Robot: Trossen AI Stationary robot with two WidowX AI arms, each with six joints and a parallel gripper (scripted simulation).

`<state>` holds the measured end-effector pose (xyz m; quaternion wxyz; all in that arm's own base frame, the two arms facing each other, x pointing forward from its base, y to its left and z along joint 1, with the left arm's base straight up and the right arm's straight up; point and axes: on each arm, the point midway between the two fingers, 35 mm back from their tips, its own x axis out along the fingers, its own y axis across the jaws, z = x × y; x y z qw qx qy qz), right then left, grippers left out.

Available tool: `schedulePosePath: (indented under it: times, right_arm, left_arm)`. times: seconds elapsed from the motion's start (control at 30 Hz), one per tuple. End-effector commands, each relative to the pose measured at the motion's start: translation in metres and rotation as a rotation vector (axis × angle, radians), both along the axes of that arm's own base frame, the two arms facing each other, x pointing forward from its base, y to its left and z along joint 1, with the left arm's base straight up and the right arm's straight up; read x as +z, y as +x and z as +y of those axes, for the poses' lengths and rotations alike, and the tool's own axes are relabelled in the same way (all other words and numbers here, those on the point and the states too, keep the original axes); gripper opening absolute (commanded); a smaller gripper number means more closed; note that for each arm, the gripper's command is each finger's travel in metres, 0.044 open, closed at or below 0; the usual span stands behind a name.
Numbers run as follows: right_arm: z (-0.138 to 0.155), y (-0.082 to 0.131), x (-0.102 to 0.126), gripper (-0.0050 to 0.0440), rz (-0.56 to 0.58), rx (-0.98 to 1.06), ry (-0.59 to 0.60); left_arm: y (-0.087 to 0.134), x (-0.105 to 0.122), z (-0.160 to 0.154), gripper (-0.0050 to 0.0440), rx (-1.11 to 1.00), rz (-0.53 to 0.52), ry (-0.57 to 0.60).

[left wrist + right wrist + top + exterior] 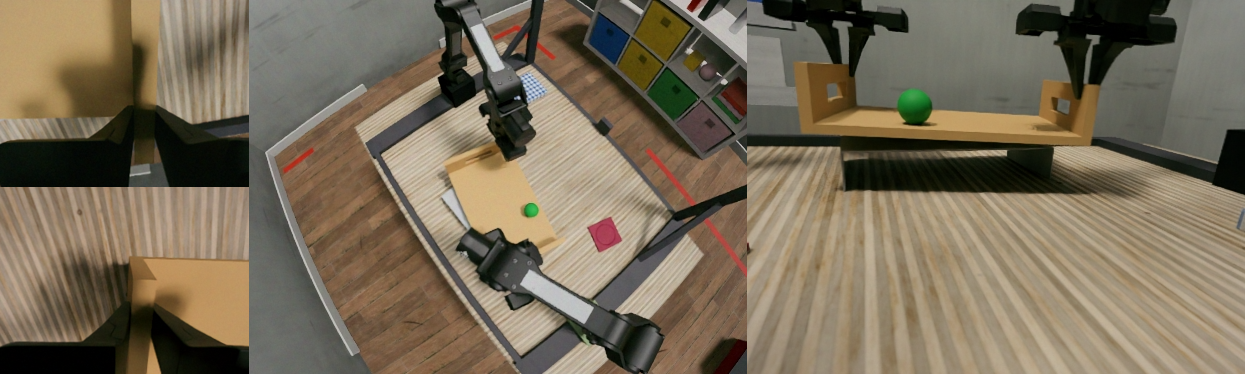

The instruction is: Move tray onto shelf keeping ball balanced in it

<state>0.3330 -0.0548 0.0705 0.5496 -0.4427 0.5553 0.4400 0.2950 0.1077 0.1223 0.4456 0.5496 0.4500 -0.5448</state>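
Observation:
The tan tray [489,195] [972,120] [63,33] [200,300] hangs about level, largely over the low grey shelf [455,207] [1030,161]. A strip of the shelf shows beyond the tray's long edge in the top view. Whether tray and shelf touch, I cannot tell. The green ball [531,210] [915,106] sits on the tray floor, nearer the left gripper's end. My left gripper [844,71] [142,111] is shut on one upright end wall of the tray. My right gripper [1087,91] [138,307] is shut on the opposite end wall. The top view hides both pairs of fingertips.
A red square coaster [605,234] lies on the table to one side of the tray, near its left-gripper end. A blue checkered cloth [534,88] lies near the right arm. A black block [604,126] [1232,161] stands at the table's edge frame. A green object [579,330] is partly hidden under the left arm.

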Motion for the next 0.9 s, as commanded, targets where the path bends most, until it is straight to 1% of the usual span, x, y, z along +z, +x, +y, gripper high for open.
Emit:
schedulePosePath:
  times: [0.0, 0.03, 0.07, 0.13, 0.17, 0.27, 0.3, 0.37, 0.4, 0.43, 0.47, 0.5, 0.53, 0.57, 0.6, 0.63, 0.67, 0.73, 0.83, 0.87]
  right_arm:
    - [-0.014, 0.011, 0.021, 0.0059, -0.059, 0.0, 0.02]
    - [-0.016, 0.011, 0.024, 0.0059, -0.074, 0.001, 0.023]
    - [-0.017, 0.011, 0.02, 0.0059, -0.062, 0.001, 0.028]
    - [-0.018, 0.012, 0.021, 0.0059, -0.061, 0.003, 0.026]
    - [-0.015, 0.012, 0.025, 0.0059, -0.073, -0.001, 0.02]
    - [-0.02, 0.013, 0.022, 0.0059, -0.062, 0.001, 0.024]
    - [-0.016, 0.007, 0.016, 0.0059, -0.062, -0.003, -0.008]
    - [-0.018, 0.007, 0.014, 0.0059, -0.058, -0.005, -0.03]
    - [-0.021, 0.014, 0.016, 0.0059, -0.053, -0.004, -0.029]
    - [-0.025, 0.013, 0.017, 0.0059, -0.051, 0.001, -0.017]
    - [-0.027, 0.013, 0.022, 0.0059, -0.079, 0.001, -0.017]
    - [-0.028, 0.013, 0.023, 0.0059, -0.093, 0.001, -0.017]
    - [-0.028, 0.006, 0.016, 0.0059, -0.071, 0.001, -0.011]
    - [-0.03, 0.013, 0.023, 0.0059, -0.094, 0.001, -0.017]
    - [-0.032, 0.013, 0.023, 0.0059, -0.074, 0.002, -0.009]
    - [-0.033, 0.013, 0.019, 0.0059, -0.057, 0.002, 0.0]
    - [-0.034, 0.013, 0.026, 0.0059, -0.082, 0.002, -0.002]
    - [-0.032, 0.012, 0.025, 0.0059, -0.084, 0.0, -0.002]
    - [-0.034, 0.013, 0.024, 0.0059, -0.083, 0.003, 0.006]
    - [-0.036, 0.013, 0.025, 0.0059, -0.1, 0.004, 0.009]
  left_arm:
    - [0.006, 0.011, 0.015, 0.0061, 0.007, -0.049, -0.009]
    - [0.006, 0.01, 0.017, 0.0061, 0.007, -0.043, -0.016]
    - [0.006, 0.01, 0.018, 0.0061, 0.006, -0.042, -0.02]
    - [0.005, 0.012, 0.02, 0.0061, 0.004, -0.047, -0.014]
    - [0.005, 0.014, 0.017, 0.0061, 0.005, -0.052, -0.007]
    - [0.004, 0.015, 0.021, 0.0061, 0.005, -0.058, -0.009]
    - [0.004, 0.021, 0.02, 0.0061, 0.005, -0.054, 0.028]
    - [0.004, 0.022, 0.021, 0.0061, 0.006, -0.06, 0.05]
    - [0.003, 0.021, 0.024, 0.0061, 0.007, -0.069, 0.05]
    - [0.003, 0.02, 0.026, 0.0061, 0.006, -0.072, 0.038]
    - [0.003, 0.021, 0.028, 0.0061, 0.007, -0.063, 0.036]
    - [0.004, 0.015, 0.029, 0.0061, 0.008, -0.033, 0.026]
    - [0.004, 0.016, 0.03, 0.0061, 0.008, -0.03, 0.027]
    - [0.003, 0.018, 0.031, 0.0061, 0.008, -0.042, 0.031]
    - [0.003, 0.02, 0.032, 0.0061, 0.007, -0.069, 0.024]
    - [0.003, 0.019, 0.033, 0.0061, 0.007, -0.072, 0.018]
    - [0.004, 0.012, 0.034, 0.0061, 0.007, -0.046, 0.006]
    - [0.003, 0.015, 0.033, 0.0061, 0.007, -0.046, 0.007]
    - [0.004, 0.012, 0.035, 0.0061, 0.005, -0.035, -0.003]
    - [0.004, 0.013, 0.037, 0.0061, 0.005, -0.028, -0.009]
